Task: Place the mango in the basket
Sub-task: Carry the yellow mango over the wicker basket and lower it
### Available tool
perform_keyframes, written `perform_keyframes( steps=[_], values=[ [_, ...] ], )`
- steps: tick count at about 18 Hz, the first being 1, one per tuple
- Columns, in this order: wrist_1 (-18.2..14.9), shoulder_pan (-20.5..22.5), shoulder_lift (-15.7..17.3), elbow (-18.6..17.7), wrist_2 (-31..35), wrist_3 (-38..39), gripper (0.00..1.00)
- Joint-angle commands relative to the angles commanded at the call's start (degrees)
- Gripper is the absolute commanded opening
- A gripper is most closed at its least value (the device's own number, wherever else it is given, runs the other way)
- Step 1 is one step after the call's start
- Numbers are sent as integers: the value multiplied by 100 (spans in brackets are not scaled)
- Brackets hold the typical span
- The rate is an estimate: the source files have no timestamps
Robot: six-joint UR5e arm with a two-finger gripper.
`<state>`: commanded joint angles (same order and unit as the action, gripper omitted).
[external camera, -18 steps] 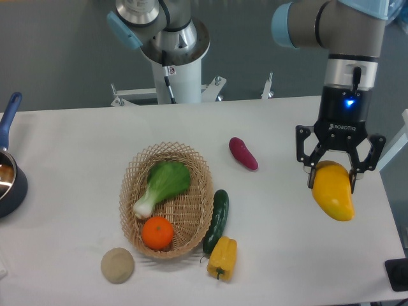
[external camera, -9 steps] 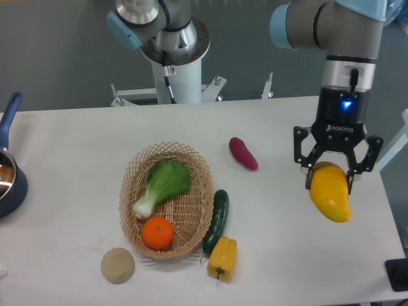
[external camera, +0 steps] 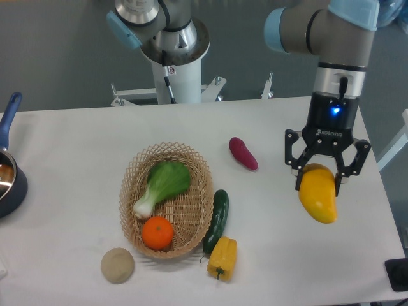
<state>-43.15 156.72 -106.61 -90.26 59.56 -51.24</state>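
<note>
1. Far left: dark blue pot (external camera: 7, 175) with a blue handle, partly cut off at the counter (external camera: 76, 146) edge. Not part of the task.
2. Front left: round beige lump (external camera: 117, 265), just beside the basket's near rim; what it is can't be told.
3. Basket (external camera: 203, 210): oval wicker, left of centre. Holds a bok choy (external camera: 162, 185) toward the back and an orange (external camera: 157, 233) at the near end. Free room looks to be along the right inner side and the near right.
4. Just right of the basket: cucumber (external camera: 217, 220) lying along the outer rim, touching or nearly so. Yellow bell pepper (external camera: 222, 258) with a green stem at its near end; not the target.
5. Centre, further back: purple sweet potato (external camera: 243, 153), apart from the rest.
6. Right: tool (external camera: 317, 185) shut on the mango (external camera: 317, 194), fingers clamped on the upper, wider end. The tapered end hangs down and to the right. The mango looks lifted off the counter, well apart from the basket.
7. Handling, judged: the skin is smooth and glossy, so likely slippery. The body looks firm and fairly heavy for its size. Most of the fruit hangs below the grip, so it could swing or slide out on a quick move.
8. Better hold, judged: across the widest middle, where the sides are closest to parallel. The current high grip on a curved end seems workable but less secure.
</note>
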Motion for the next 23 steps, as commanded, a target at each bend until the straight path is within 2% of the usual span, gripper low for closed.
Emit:
perform_keyframes(
  steps=[2, 4, 8, 10, 16, 23],
  values=[
    [-9, -448, -35, -61, 563, 0, 39],
    [-9, -616, 0, -324, 968, 9, 39],
    [-9, -1108, 245, -1175, 1531, 9, 39],
    [-17, -1336, 316, -1441, 1682, 17, 39],
    [-44, -1829, 220, -1713, 1691, 483, 39],
    [-44, -1917, -9, -1960, 1682, 492, 41]
  ],
)
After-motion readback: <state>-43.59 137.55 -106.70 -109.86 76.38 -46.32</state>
